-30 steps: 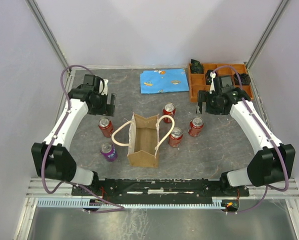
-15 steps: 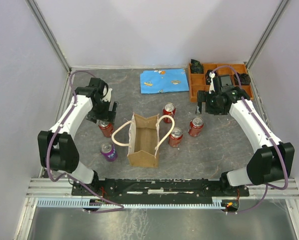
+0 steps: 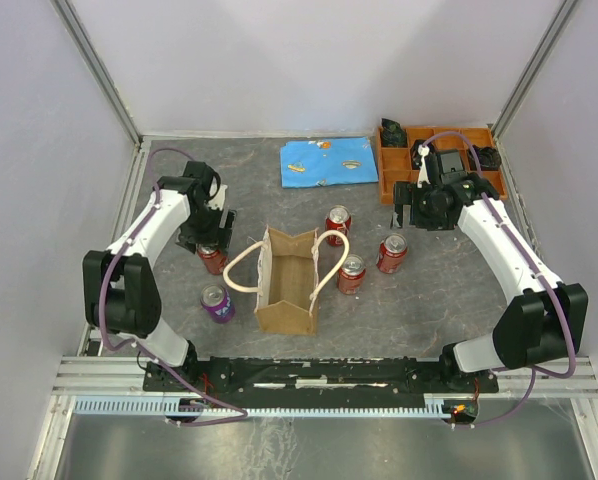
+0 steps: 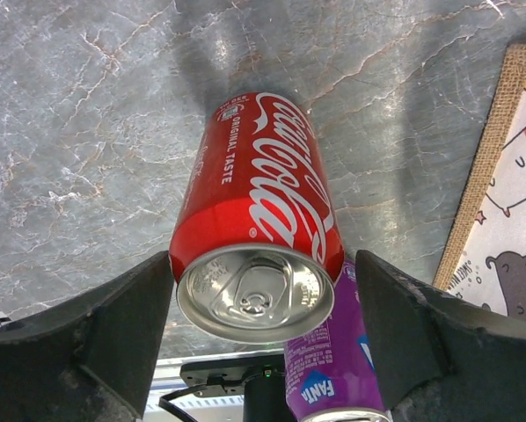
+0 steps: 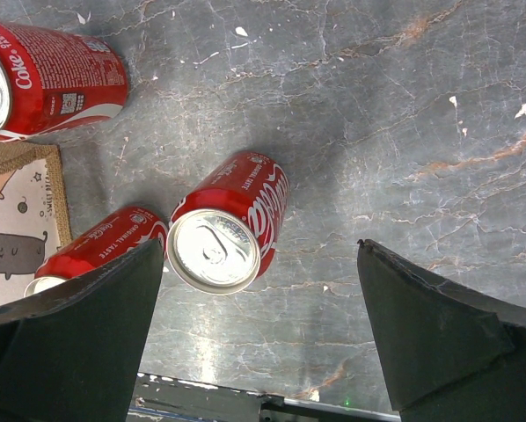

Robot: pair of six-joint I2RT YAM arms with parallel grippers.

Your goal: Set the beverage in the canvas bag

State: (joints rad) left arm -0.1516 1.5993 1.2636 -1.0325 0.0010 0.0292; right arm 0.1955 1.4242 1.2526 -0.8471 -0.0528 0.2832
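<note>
The canvas bag [image 3: 287,285] stands open at the table's middle, with its handles flopped to both sides. Its corner shows in the left wrist view [image 4: 509,202] and in the right wrist view [image 5: 17,220]. My left gripper [image 3: 209,235] [image 4: 263,308] is open and straddles an upright red Coca-Cola can [image 3: 212,258] [image 4: 259,229], fingers close beside it. A purple Fanta can [image 3: 217,302] [image 4: 333,369] stands nearer. My right gripper [image 3: 419,208] [image 5: 259,325] is open and empty above another red can [image 3: 391,252] [image 5: 232,224].
Two more red cans [image 3: 338,220] [image 3: 352,272] stand right of the bag. A blue cloth [image 3: 327,162] lies at the back. An orange tray [image 3: 434,160] with dark parts sits at the back right. Enclosure walls ring the table.
My left arm has swung in and come down, so its open fingers now sit around the red can left of the bag. The right arm has barely moved.
</note>
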